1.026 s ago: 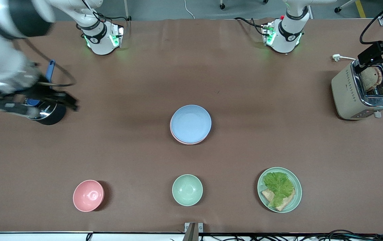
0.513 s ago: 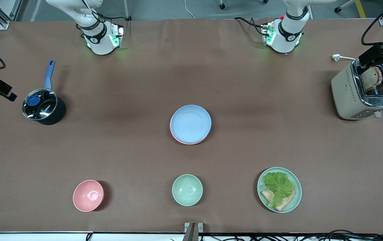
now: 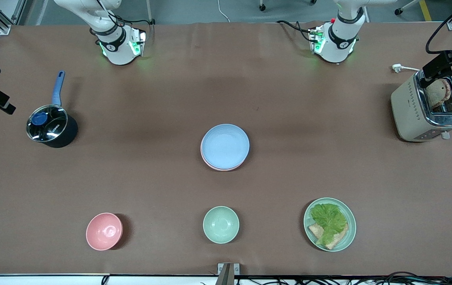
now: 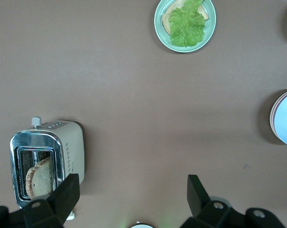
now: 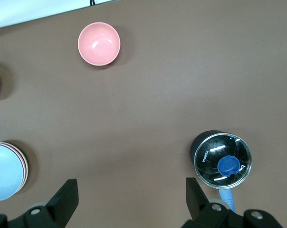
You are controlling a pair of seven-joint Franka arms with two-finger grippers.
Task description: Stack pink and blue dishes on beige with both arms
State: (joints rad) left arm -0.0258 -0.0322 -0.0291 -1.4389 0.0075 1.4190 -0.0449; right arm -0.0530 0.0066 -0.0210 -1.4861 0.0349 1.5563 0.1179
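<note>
1. The blue plate (image 3: 225, 146) sits on top of a stack in the middle of the table (image 3: 289, 118).
2. A thin pink edge peeks out under it. That is the pink plate (image 3: 210, 165), right below the blue one.
3. The beige plate cannot be seen from the front; it may be hidden at the bottom of the stack. One wrist view shows thin rim lines under the blue plate, but I cannot tell their colors for sure.
4. The stack looks done, so the job seems finished or very close.
5. These plates look light, hard and smooth. They would not bend. They could slide on each other if bumped, and might chip if dropped.
6. The best place to grab one is the raised rim, pinching the edge from the side. The flat middle gives nothing to hold.
7. The left gripper (image 4: 129, 190) is up high over the toaster (image 3: 427, 111) at the left arm's end of the table. Its fingers are spread wide and hold nothing.
8. The right gripper (image 5: 129, 192) is up high near the black pot with the blue handle (image 3: 51, 126) at the right arm's end. Its fingers are spread wide too, and hold nothing.
9. Nearer the front camera are a pink bowl (image 3: 104, 231), a green bowl (image 3: 221, 224) and a green plate with lettuce and bread (image 3: 330, 224).
</note>
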